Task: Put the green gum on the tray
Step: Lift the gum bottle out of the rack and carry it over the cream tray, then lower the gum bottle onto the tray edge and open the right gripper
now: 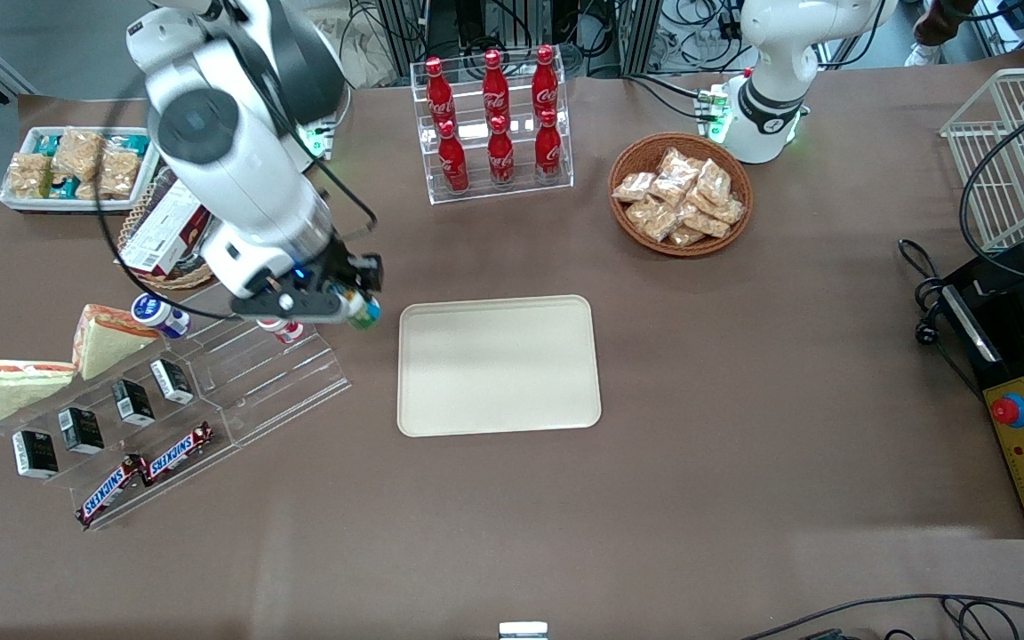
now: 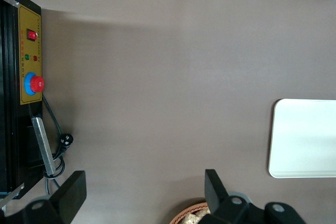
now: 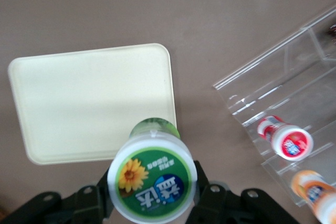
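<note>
My right gripper [image 1: 359, 307] is shut on the green gum [image 1: 364, 312], a small green bottle with a white lid, and holds it above the table between the clear stepped rack [image 1: 245, 373] and the cream tray [image 1: 499, 364]. In the right wrist view the gum's lid [image 3: 151, 181], with its green and orange flower label, sits between my two fingers [image 3: 202, 190]. The tray [image 3: 92, 103] lies flat with nothing on it. Its edge also shows in the left wrist view [image 2: 307, 137].
A red-bodied gum bottle [image 1: 282, 329] and a blue-bodied one [image 1: 158, 314] lie on the rack, with small black boxes [image 1: 134, 402] and Snickers bars [image 1: 143, 471]. Cola bottles in a clear stand [image 1: 494, 120] and a wicker basket of snacks [image 1: 681, 194] stand farther from the camera than the tray.
</note>
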Tool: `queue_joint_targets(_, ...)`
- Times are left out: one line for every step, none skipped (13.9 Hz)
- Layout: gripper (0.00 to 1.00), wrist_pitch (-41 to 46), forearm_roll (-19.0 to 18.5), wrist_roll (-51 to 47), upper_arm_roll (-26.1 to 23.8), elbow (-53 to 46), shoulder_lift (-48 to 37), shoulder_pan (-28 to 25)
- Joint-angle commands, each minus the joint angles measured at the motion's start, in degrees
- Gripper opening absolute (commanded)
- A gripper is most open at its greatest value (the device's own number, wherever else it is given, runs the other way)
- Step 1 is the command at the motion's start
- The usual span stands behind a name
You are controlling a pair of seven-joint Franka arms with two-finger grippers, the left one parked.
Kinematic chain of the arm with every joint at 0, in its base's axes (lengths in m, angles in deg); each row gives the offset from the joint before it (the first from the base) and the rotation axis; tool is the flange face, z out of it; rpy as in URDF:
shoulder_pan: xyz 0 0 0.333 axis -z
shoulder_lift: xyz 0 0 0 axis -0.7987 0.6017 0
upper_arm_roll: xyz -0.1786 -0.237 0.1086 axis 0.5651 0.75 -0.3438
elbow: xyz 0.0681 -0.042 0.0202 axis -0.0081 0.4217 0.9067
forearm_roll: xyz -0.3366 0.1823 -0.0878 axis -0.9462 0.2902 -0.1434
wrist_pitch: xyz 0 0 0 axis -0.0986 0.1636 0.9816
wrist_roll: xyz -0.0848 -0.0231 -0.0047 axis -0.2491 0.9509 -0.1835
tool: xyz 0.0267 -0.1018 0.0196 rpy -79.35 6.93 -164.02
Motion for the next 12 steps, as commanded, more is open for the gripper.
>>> queue_joint_targets(0.25, -10.54, -0.52, -7.47, 0.42, 10.83, 0.37, -3.43)
queue_joint_targets(0.25, -14.75, -1.75, -9.58, 0.42, 13.74, 1.08, -4.83)
queue_joint_targets(0.25, -18.71, -2.11, -10.91, 0.42, 16.72, 2.04, -5.45)
queue_joint_targets(0.25, -22.84, -2.11, -11.62, 0.42, 19.36, 3.1, -5.81)
queue_joint_targets(0.25, -27.06, -2.11, -12.32, 0.42, 21.83, 4.07, -6.85)
queue_joint_targets(0.25, -30.41, -2.11, -13.9, 0.42, 23.33, 5.47, -7.47)
queue_joint_targets(0.26, -32.44, -2.11, -14.87, 0.42, 23.69, 7.05, -7.74)
queue_joint_targets(0.26, -33.85, -2.2, -15.05, 0.51, 23.7, 8.54, -8.35)
queue_joint_targets(0.26, -35.43, -2.2, -15.06, 0.51, 23.7, 9.78, -8.36)
queue_joint_targets(0.26, -36.84, -2.2, -15.06, 0.6, 23.61, 11.01, -8.36)
queue_joint_targets(0.26, -37.99, -2.2, -15.14, 0.6, 23.7, 11.98, -8.36)
queue_joint_targets(0.29, -38.69, -2.2, -15.14, 0.69, 23.61, 12.68, -8.36)
